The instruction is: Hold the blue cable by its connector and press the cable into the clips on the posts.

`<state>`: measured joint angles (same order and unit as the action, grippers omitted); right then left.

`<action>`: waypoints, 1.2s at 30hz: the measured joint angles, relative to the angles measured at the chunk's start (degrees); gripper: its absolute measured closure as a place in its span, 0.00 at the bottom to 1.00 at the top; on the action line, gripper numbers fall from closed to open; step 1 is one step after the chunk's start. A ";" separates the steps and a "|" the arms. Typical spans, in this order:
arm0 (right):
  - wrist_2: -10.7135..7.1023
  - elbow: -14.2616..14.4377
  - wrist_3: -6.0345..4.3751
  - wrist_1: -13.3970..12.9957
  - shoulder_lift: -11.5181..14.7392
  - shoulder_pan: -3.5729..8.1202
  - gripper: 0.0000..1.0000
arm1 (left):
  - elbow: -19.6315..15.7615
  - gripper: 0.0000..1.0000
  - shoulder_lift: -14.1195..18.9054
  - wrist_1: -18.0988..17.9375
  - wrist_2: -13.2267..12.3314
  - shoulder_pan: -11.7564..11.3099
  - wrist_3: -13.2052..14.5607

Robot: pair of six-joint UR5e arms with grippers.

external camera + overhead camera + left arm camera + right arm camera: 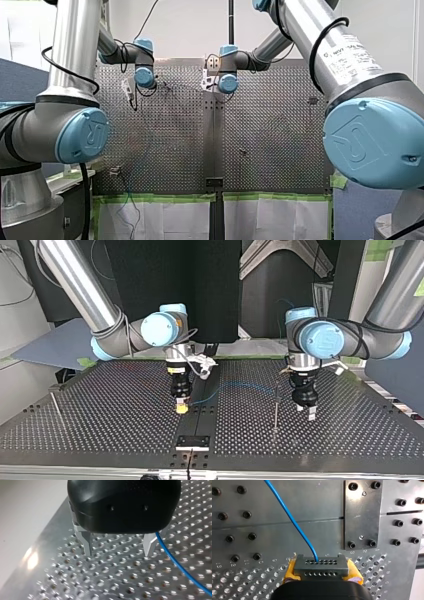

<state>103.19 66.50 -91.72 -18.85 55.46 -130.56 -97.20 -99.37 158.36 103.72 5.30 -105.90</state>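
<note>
Two yellow pads point(290, 572) of my right gripper point(322, 573) clamp the grey connector point(321, 565) near the middle of the table's point(242, 550) far edge in the front view. The blue cable point(294, 525) leaves it and runs just beside one finger of my left gripper point(118, 552), whose metal fingers stand wide apart.

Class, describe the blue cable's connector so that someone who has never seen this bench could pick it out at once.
Start at the middle seam of the perforated table, where my right gripper points down with yellow pads. Clamped between those pads sits the connector: a small dark grey block with two rows of holes, the only thing the blue cable grows from.
</note>
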 joint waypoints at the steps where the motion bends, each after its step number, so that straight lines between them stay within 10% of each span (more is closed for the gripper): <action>1: 0.00 0.00 0.01 0.13 0.03 -0.05 1.00 | -0.21 0.00 0.00 0.41 0.41 0.15 -0.25; 14: 0.00 0.00 -0.05 0.56 0.22 -0.34 1.00 | -4.06 0.00 0.39 5.68 2.76 2.47 -0.50; 36: 0.00 0.00 -0.34 0.56 0.32 -0.67 1.00 | -13.39 0.00 6.67 0.48 -0.21 6.68 -0.60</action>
<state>103.19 66.50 -92.06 -18.29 55.78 -131.23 -110.58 -92.70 158.84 103.51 11.98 -106.51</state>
